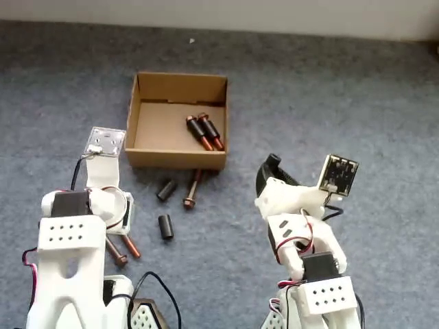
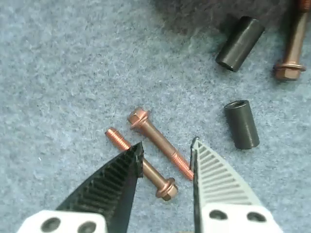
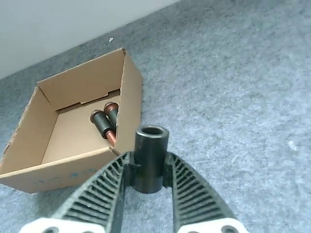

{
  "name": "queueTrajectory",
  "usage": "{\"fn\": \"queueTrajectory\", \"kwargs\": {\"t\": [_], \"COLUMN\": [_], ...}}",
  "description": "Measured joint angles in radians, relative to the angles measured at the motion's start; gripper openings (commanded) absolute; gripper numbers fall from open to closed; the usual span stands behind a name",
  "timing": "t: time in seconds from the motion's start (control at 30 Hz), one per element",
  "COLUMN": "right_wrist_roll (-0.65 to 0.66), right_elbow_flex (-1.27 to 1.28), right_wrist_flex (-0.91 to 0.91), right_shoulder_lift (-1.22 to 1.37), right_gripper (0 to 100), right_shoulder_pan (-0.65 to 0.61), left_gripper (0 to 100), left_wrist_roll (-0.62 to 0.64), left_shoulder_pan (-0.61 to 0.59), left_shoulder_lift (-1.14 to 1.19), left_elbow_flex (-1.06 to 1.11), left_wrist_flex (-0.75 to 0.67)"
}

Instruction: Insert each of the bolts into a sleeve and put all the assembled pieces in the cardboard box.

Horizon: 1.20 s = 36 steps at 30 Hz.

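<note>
Left wrist view: left pincer point(image 2: 166, 145) spread, hovering over two copper bolts point(image 2: 154, 133) lying side by side on grey carpet point(image 2: 63, 73). Two loose black sleeves point(image 2: 241, 124) just beside them, third bolt point(image 2: 293, 43) further along, close to front wall of cardboard box point(image 1: 177, 159). Box holds two assembled pieces point(image 1: 204, 131). Off to box's right, right pincer point(image 3: 147, 160) pinching another sleeve point(image 3: 149, 145), held upright, open end up

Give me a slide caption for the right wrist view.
Right hand grips a black cylindrical sleeve near the open brown cardboard box.
</note>
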Motion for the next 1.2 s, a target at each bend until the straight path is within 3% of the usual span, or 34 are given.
{"fn": "queueTrajectory", "kwargs": {"t": [0.27,0.6,0.73,0.97,1.2], "right_wrist_roll": [0.000,0.000,0.000,0.000,0.000], "right_elbow_flex": [0.000,0.000,0.000,0.000,0.000], "right_wrist_flex": [0.000,0.000,0.000,0.000,0.000], "right_shoulder_lift": [0.000,0.000,0.000,0.000,0.000], "right_gripper": [0.5,0.5,0.5,0.5,0.5], "right_shoulder_pan": [0.000,0.000,0.000,0.000,0.000], "left_gripper": [19,19,19,0,0], "left_wrist_roll": [0.091,0.164,0.167,0.167,0.169], "left_shoulder_pan": [-0.003,-0.008,-0.008,-0.002,0.011], "left_shoulder_lift": [0.187,0.539,0.591,0.598,0.600], "left_elbow_flex": [0.000,-0.008,-0.020,-0.026,-0.025], "left_wrist_flex": [-0.005,-0.252,-0.282,-0.308,-0.391]}}
